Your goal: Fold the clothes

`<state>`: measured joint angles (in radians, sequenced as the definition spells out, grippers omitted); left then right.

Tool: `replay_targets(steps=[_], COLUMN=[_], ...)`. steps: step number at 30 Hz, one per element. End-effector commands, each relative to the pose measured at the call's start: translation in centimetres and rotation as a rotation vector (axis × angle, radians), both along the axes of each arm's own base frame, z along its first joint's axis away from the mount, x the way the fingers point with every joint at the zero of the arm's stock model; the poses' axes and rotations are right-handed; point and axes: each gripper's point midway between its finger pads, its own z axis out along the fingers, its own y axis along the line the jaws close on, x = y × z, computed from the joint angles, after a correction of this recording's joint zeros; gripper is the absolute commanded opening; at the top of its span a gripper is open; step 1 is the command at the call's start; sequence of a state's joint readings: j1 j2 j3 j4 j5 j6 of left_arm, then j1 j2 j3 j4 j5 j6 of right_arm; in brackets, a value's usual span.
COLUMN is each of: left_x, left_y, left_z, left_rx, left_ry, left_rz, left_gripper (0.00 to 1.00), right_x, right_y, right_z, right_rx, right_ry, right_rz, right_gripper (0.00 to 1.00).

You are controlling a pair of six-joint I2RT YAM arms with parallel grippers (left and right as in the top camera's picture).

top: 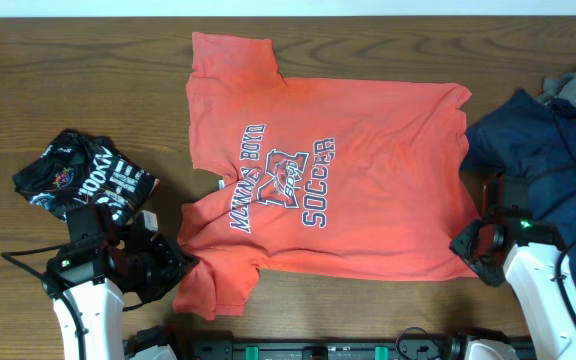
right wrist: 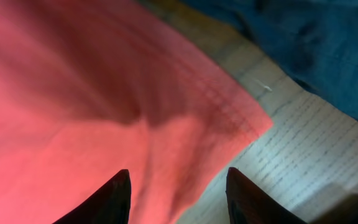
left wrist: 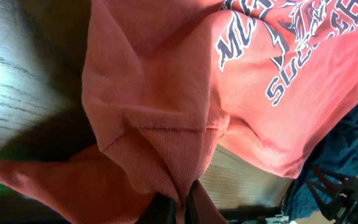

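Two pincers matter: the left gripper (left wrist: pixel 180 210) clenched on the near sleeve of the coral T-shirt (top: pixel 368 200), the right gripper (right wrist: pixel 178 196) released over its hem corner and best closing there squarely before folding the shirt, which lies flat, print up, on the table (top: pixel 88 80).

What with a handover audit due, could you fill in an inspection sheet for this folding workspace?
Surface: dark wood-grain table, no marks seen.
Job's things: coral-red T-shirt spread out, SOCCER print up; black white-lettered garment bunched by the left arm; navy garment heaped by the right arm.
Clutter: nothing seen.
Grippers: left gripper shut on a bunched fold of the T-shirt; right gripper open, fingers apart over the T-shirt's hem corner.
Cables: black cable looping beside the left arm.
Surroundings: pale wall strip beyond the far table edge; dark rail along the near edge.
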<state>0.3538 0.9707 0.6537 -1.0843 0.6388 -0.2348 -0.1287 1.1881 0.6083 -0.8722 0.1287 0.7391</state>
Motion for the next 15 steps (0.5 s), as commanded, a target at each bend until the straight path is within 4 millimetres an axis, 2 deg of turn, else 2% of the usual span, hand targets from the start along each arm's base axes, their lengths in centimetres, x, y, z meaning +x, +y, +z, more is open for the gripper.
replay_targets(steps=[1,7,12,13,15], left_x=[0.4,0.5,0.4,0.4,0.4], left_y=[0.7,0.8,0.7,0.7,0.7], left_z=[0.4,0.4,0.4,0.4,0.4], left_rx=[0.039,0.041,0.04,0.04,0.04], left_ry=[-0.016,-0.02,-0.019,-0.019,-0.019], left_rz=[-0.001,-0.001,-0.001,-0.001,-0.001], left_gripper=[0.06,0.06,0.06,0.06,0.07], right_x=[-1.2,-2.2,-3.0,-3.1,-3.1], right_y=[-1.4,-2.3,-2.2,-2.2,-2.2], right_z=[-1.1,-3.2,-4.9,-5.1,-5.3], right_rx=[-0.044,-0.047,-0.038,-0.037,-0.039], right_ry=[0.007,-0.014,-0.024,-0.027,-0.034], right_rz=[-0.14,-0.21,-0.256,-0.257,-0.257], right_gripper=[0.49,0.52,0.51,0.47,0.31])
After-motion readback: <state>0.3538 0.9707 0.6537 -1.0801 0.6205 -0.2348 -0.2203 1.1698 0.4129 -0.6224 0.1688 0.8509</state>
